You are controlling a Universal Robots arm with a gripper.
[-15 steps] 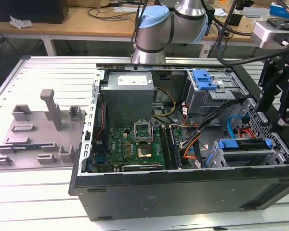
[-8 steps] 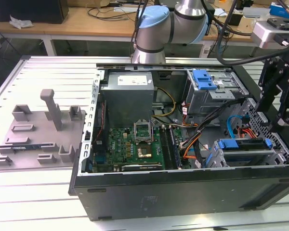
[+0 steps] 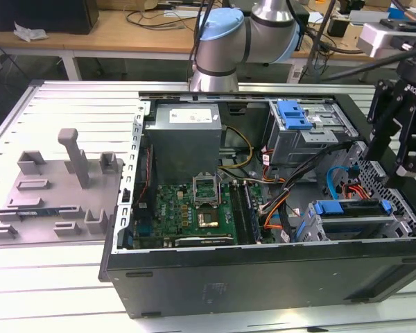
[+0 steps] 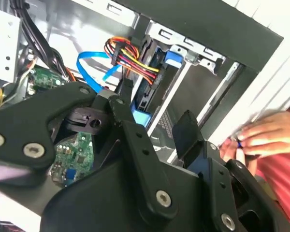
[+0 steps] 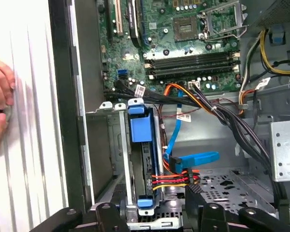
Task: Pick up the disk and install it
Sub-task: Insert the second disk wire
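My gripper (image 3: 395, 149) hangs open and empty. Disk (image 5: 141, 159) sits right below it in the cage (image 3: 374, 225), blue rails showing, so I'd call this the seating step. A hand (image 4: 256, 137) rests nearby.

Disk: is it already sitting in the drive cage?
Yes. In the first wrist view the disk stands on edge inside the cage, cables plugged into its end.
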